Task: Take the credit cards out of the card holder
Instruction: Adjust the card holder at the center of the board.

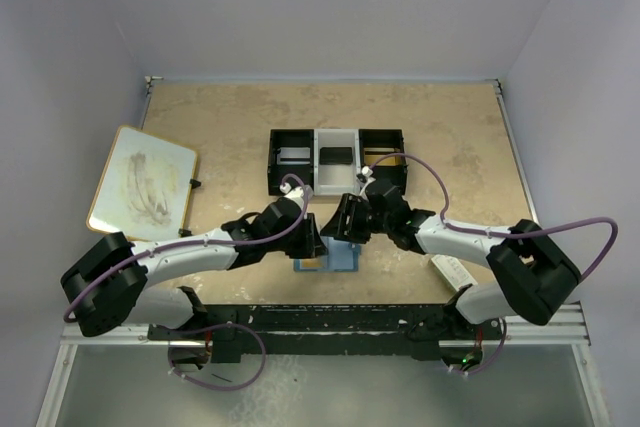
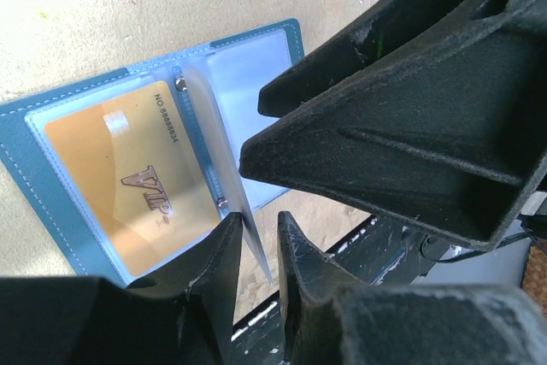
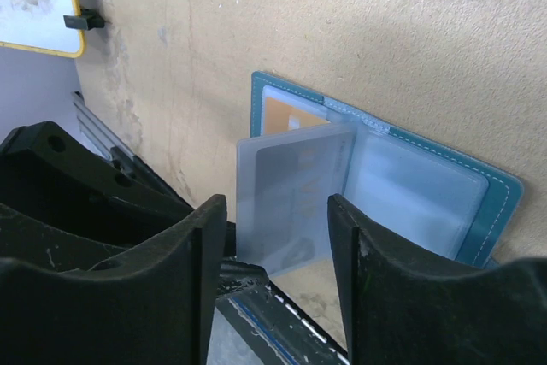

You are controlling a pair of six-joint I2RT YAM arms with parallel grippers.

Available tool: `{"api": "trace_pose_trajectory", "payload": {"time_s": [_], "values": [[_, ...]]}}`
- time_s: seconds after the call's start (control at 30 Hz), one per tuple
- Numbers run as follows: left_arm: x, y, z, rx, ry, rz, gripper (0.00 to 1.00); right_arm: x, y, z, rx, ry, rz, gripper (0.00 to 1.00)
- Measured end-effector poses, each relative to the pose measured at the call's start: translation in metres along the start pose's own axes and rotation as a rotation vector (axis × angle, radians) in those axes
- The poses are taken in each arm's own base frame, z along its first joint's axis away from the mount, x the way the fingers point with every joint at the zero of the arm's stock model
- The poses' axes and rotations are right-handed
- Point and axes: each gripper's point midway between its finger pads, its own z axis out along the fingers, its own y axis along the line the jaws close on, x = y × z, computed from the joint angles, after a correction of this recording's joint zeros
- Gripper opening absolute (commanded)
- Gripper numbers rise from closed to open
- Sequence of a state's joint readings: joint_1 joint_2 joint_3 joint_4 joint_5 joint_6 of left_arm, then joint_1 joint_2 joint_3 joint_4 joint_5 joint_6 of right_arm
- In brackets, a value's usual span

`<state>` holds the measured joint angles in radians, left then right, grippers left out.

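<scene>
Left fingers (image 2: 214, 275) near-shut round clear sleeve (image 3: 291, 198), grip unconfirmed; right fingers (image 3: 184, 250) wide, empty. My worry: whole card holder (image 2: 38, 168) lifts, gold card (image 2: 128, 181) inside.

Gold card (image 2: 128, 185), in the card holder's (image 2: 30, 181) clear left pocket: raised "VIP" across the middle. Along one edge, "NO." and a digit run starting 8888; last digits uncertain through the plastic. White box (image 1: 452, 268): print too small to read. Nothing else legible.
</scene>
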<state>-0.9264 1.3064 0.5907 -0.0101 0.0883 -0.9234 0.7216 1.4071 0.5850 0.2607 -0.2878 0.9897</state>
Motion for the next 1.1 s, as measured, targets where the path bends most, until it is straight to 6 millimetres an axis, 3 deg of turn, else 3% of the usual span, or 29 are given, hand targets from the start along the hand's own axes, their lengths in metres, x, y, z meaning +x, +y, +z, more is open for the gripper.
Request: {"api": "trace_pose_trajectory", "payload": {"time_s": [0.1, 0.37, 0.63, 1.1], "values": [[0.0023, -0.0022, -0.0004, 0.010, 0.010, 0.003, 0.21, 0.0000, 0.0003, -0.0002, -0.002, 0.000, -0.005, 0.57], [0.0052, -0.0058, -0.0010, 0.027, 0.025, 0.006, 0.21, -0.0013, 0.0042, -0.0003, -0.014, 0.003, -0.017, 0.35], [0.0091, -0.0009, -0.0022, 0.018, 0.031, 0.008, 0.22, -0.0010, 0.0039, -0.0003, -0.012, 0.004, -0.014, 0.27], [0.0106, 0.0022, -0.0067, 0.005, 0.031, 0.031, 0.25, 0.0003, -0.0035, -0.0005, 0.023, 0.003, 0.000, 0.27]]}}
